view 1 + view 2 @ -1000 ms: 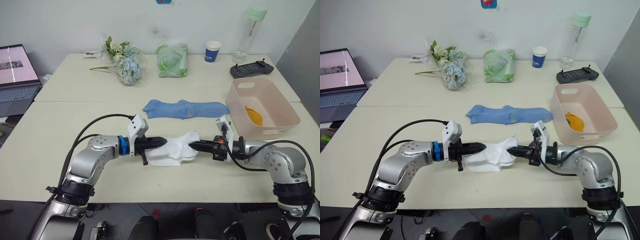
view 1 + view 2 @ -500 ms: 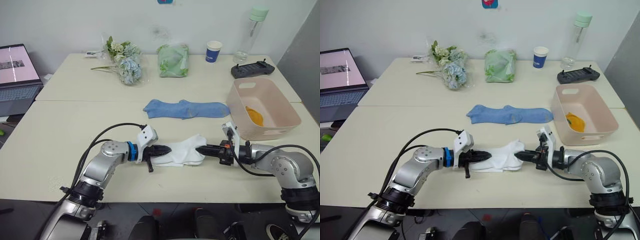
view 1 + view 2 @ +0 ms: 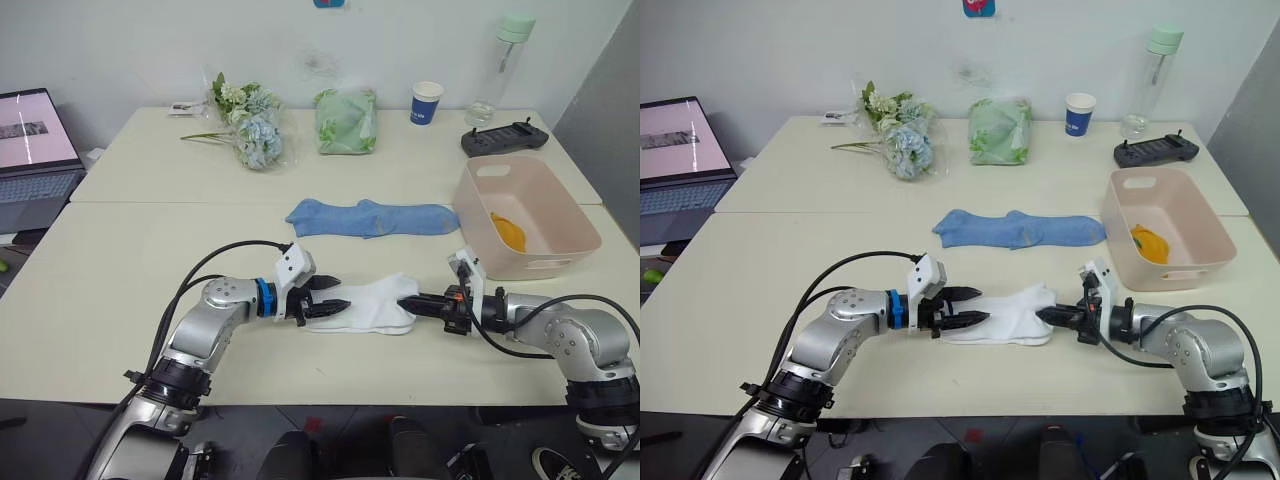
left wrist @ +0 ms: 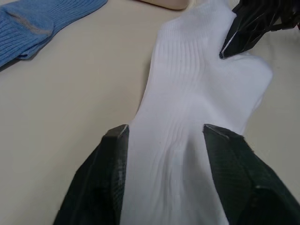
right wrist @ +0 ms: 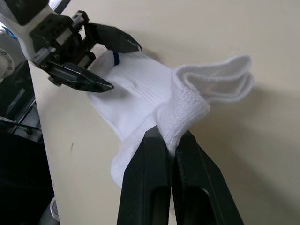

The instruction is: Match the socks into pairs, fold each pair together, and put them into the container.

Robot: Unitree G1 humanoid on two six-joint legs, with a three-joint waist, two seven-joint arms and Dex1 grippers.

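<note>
On the far left a laptop [image 3: 35, 145] sits open, with a bunch of flowers [image 3: 245, 125] further along the back table. Closer to me, the left gripper [image 3: 338, 298] lies low on the table with its jaws spread open on either side of one end of the white socks [image 3: 368, 305], not pinching them. The white socks lie stretched flat between the two arms. Behind them the light blue socks [image 3: 370, 217] lie one on top of the other. The right gripper [image 3: 406, 299] has its jaws closed tight on the bunched cuff at the other end of the white socks. Just beyond it to the right stands the container [image 3: 565, 255], with a mustard-yellow sock [image 3: 509, 233] inside.
</note>
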